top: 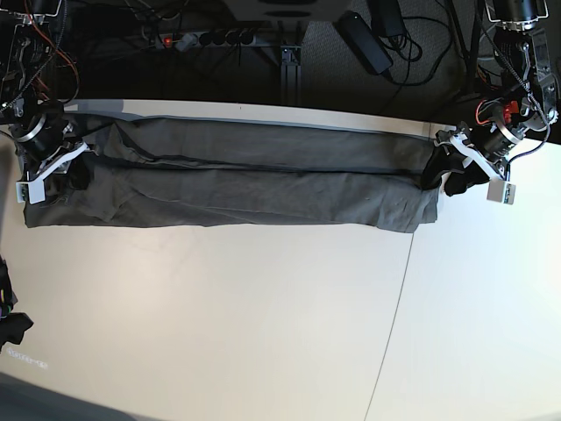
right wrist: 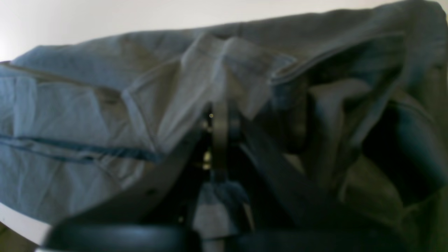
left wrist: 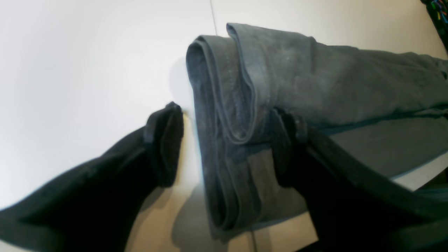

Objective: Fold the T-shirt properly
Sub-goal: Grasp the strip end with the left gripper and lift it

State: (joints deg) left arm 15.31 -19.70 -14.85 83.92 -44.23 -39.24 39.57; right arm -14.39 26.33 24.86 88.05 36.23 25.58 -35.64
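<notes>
T-shirt [top: 237, 180]: folded long strip, upper part of white desk [top: 263, 333]
Left pincer [left wrist: 224, 147]: apart, straddling the strip's end (right of base view)
Right pincer [right wrist: 220, 126]: clamped on T-shirt cloth

White tabletop against a dark, cable-strewn backdrop

A smooth white matte tabletop [top: 219, 333] is seen filling most of the base view, crossed by a thin dark seam line [top: 390, 324] running from its far part to the near edge. Behind its far edge a dark floor area is seen, where a black power strip [top: 206, 38], a black rectangular power adapter [top: 364, 39] and loose black cables [top: 429, 53] are laid. Even, soft light is cast overall.
</notes>
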